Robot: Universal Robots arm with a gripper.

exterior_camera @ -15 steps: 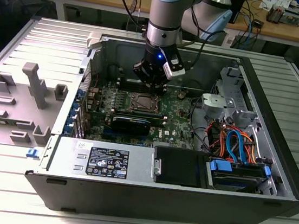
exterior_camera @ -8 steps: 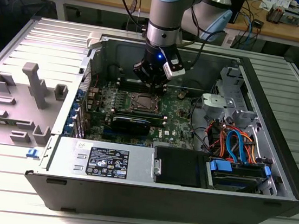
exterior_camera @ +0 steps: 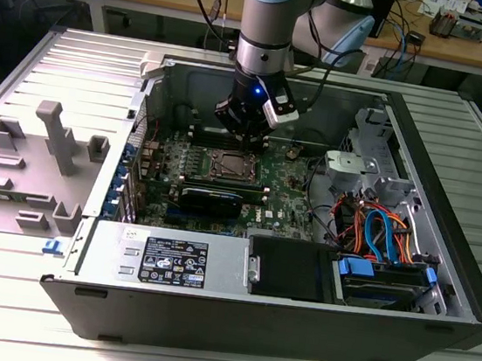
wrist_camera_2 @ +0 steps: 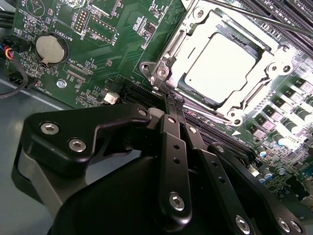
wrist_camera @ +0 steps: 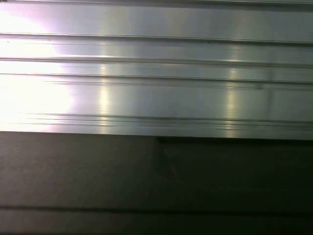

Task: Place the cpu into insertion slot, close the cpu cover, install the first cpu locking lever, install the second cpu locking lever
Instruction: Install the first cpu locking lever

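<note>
In the second wrist view the cpu (wrist_camera_2: 220,66) lies flat in the insertion slot (wrist_camera_2: 162,73), its dull silver top showing through the window of the cpu cover (wrist_camera_2: 266,73). The cover lies down over it. One thin locking lever (wrist_camera_2: 254,17) stands raised, sticking out past the socket over the memory slots, and another (wrist_camera_2: 205,113) runs along the near side. My gripper (wrist_camera_2: 173,100) is shut, its black fingertips together at the socket's near corner beside that near lever. In the exterior view the gripper (exterior_camera: 245,135) hangs just behind the socket (exterior_camera: 229,166) inside the open computer case.
A coin battery (wrist_camera_2: 50,47) sits on the green motherboard (wrist_camera_2: 122,44), and long black memory slots (wrist_camera_2: 288,10) flank the socket. A power supply (exterior_camera: 170,255), drive bay and bundled cables (exterior_camera: 376,228) fill the case's front and right. Grey fixtures (exterior_camera: 57,136) stand on the left. The first wrist view shows ribbed aluminium (wrist_camera: 156,73).
</note>
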